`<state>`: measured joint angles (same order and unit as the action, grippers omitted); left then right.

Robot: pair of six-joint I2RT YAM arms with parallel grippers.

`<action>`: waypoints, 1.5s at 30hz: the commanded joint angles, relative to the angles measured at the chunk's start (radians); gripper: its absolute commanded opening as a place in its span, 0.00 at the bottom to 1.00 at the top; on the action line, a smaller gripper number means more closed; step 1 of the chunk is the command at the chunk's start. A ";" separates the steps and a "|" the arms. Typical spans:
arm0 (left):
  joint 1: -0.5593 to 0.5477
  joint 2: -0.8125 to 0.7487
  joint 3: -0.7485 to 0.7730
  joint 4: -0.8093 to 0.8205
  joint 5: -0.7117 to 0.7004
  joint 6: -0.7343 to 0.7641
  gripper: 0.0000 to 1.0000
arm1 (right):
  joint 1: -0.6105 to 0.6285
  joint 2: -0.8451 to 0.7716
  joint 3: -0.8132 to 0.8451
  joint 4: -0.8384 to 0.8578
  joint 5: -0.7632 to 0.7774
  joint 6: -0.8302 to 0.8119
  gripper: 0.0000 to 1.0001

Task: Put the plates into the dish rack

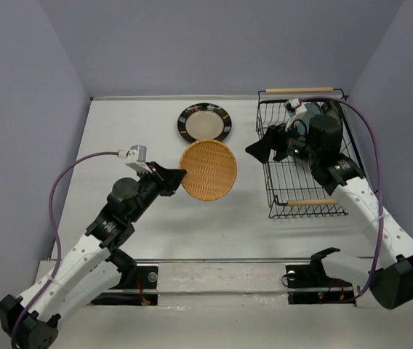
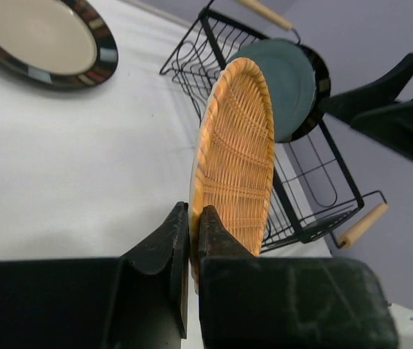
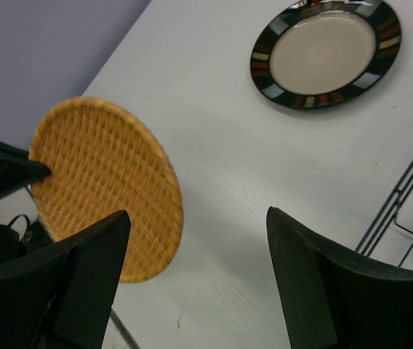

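My left gripper (image 1: 176, 177) is shut on the left rim of the orange wicker plate (image 1: 208, 170) and holds it tilted up above the table; the left wrist view shows the jaws (image 2: 194, 218) pinching the rim of this plate (image 2: 239, 153). A cream plate with a dark striped rim (image 1: 204, 122) lies flat behind it. The black wire dish rack (image 1: 294, 185) stands at the right. A teal plate (image 2: 286, 87) stands upright in the rack, with a dark-rimmed plate right behind it. My right gripper (image 1: 262, 149) is open and empty at the rack's left edge, facing the wicker plate (image 3: 101, 182).
The rack has wooden handles at its far end (image 1: 299, 90) and near end (image 1: 310, 201). Purple walls close in the table on the left, back and right. My right arm covers the rack's far part in the top view.
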<state>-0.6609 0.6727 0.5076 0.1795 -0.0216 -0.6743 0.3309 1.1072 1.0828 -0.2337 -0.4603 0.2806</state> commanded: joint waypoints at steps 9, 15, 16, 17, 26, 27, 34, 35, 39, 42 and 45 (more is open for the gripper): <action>0.119 -0.036 0.134 0.087 0.198 -0.010 0.06 | 0.088 0.072 -0.009 0.086 -0.326 -0.009 0.85; 0.122 -0.036 0.140 0.159 0.278 -0.044 0.06 | 0.109 0.101 -0.034 0.131 -0.324 0.015 0.85; 0.122 -0.044 0.141 0.161 0.282 -0.042 0.06 | 0.109 0.105 -0.041 0.140 -0.327 0.022 0.85; 0.122 -0.045 0.146 0.164 0.287 -0.042 0.06 | 0.109 0.108 -0.049 0.166 -0.333 0.034 0.85; 0.122 -0.010 0.137 0.201 0.345 -0.059 0.06 | 0.143 0.163 -0.113 0.408 -0.504 0.176 0.12; 0.122 0.001 0.140 0.196 0.345 -0.056 0.15 | 0.143 0.161 -0.109 0.418 -0.492 0.184 0.07; 0.122 0.036 0.252 -0.049 0.249 0.103 0.96 | 0.143 0.085 -0.025 0.269 -0.215 0.117 0.07; 0.124 0.031 0.259 -0.069 0.232 0.123 0.99 | 0.143 0.079 -0.008 0.249 -0.177 0.114 0.07; 0.126 0.024 0.311 -0.179 0.105 0.214 0.99 | 0.051 0.046 0.110 0.137 0.013 0.071 0.07; 0.124 -0.001 0.332 -0.279 0.043 0.280 0.99 | 0.007 0.034 0.199 0.035 0.215 0.005 0.07; 0.126 -0.048 0.281 -0.313 -0.050 0.329 0.99 | 0.007 0.036 0.238 -0.042 0.521 -0.089 0.07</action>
<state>-0.5350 0.6865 0.7990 -0.0471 0.0807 -0.4614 0.3523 1.1812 1.2148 -0.2039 -0.3920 0.3286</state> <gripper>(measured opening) 0.990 0.127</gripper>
